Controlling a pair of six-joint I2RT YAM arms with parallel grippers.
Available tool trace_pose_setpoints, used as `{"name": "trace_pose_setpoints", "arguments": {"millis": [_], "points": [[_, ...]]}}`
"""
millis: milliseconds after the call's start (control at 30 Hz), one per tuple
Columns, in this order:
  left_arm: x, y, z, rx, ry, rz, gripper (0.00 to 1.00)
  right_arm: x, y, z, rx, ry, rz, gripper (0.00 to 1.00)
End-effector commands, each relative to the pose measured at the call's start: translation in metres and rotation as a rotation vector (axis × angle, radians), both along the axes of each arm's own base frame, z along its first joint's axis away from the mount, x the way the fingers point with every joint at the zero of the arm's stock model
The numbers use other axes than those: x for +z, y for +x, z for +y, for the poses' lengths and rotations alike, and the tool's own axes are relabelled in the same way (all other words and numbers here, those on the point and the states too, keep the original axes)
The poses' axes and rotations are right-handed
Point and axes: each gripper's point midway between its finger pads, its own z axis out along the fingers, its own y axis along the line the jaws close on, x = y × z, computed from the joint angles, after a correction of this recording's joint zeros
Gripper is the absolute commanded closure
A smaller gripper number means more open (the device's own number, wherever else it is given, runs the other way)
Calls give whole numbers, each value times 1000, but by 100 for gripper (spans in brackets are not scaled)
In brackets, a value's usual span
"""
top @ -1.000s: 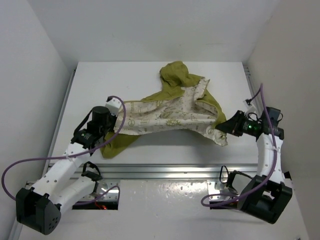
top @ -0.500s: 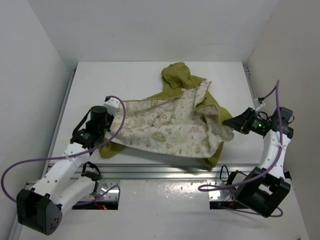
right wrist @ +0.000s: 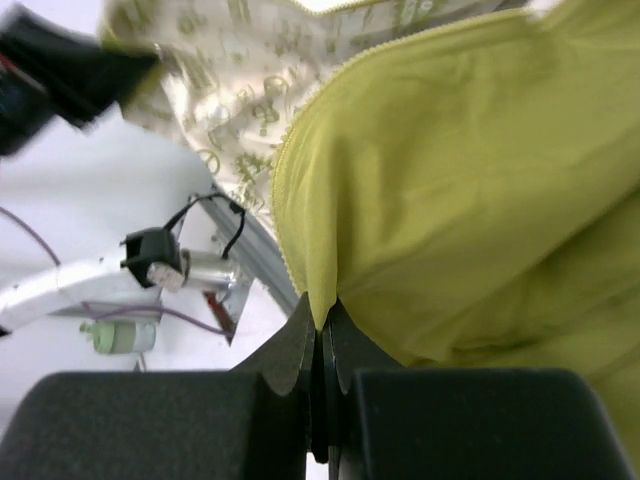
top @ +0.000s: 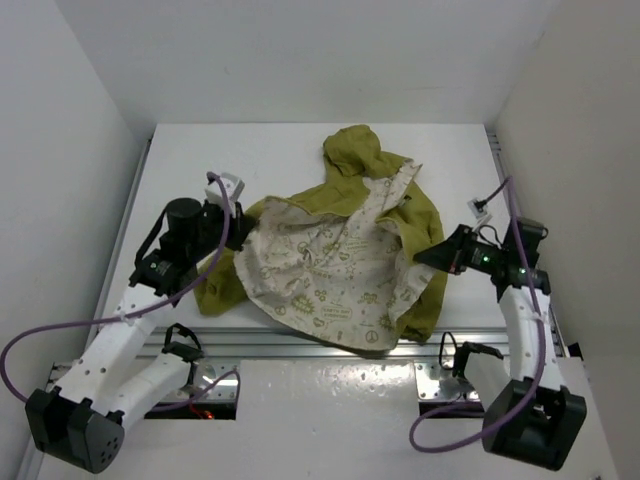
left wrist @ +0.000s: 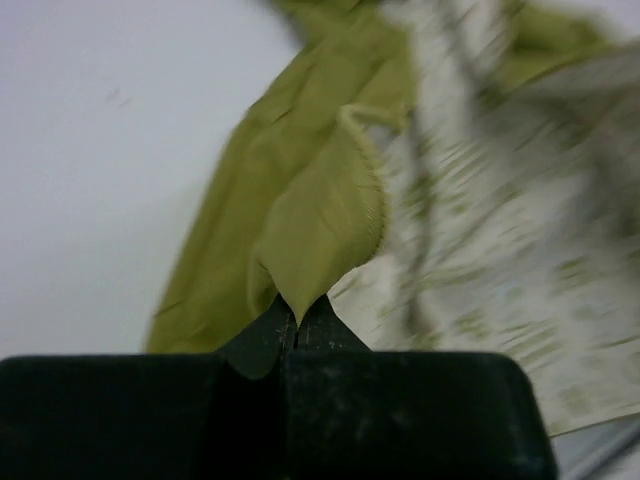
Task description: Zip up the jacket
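The olive-green hooded jacket [top: 345,250] lies open in the middle of the table, cream printed lining up, hood toward the back. Its near hem hangs over the table's front rail. My left gripper [top: 237,231] is shut on the jacket's left edge; in the left wrist view the gripper [left wrist: 295,322] pinches a fold of olive fabric [left wrist: 320,215]. My right gripper [top: 425,257] is shut on the jacket's right edge; in the right wrist view the gripper [right wrist: 322,318] pinches olive fabric [right wrist: 460,200] beside a zipper edge [right wrist: 290,150]. Both hold the cloth well above the table.
The white table [top: 200,160] is walled at the back and both sides. An aluminium rail [top: 300,340] runs along its front edge. Purple cables loop from both arms. The left arm's base shows in the right wrist view [right wrist: 150,260].
The right gripper has moved a little leftward. The left gripper moved back and right. The lining panel has slid toward the front edge and now overhangs the rail.
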Motion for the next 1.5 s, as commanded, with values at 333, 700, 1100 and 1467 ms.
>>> {"name": "trace_pose_setpoints", "arguments": {"millis": [333,700,1100,1467], "points": [[87,-16,-112,-249,-878,244,100,48,43,89,-40,75,-183,100],[91,-24,-140,-375,-968,374,100,73,56,127,-36,118,-263,100],[83,-67,-154,-697,-814,309,100,112,51,130,14,177,-397,100],[89,-76,-158,-720,-900,349,100,151,39,147,58,254,-435,100]]}}
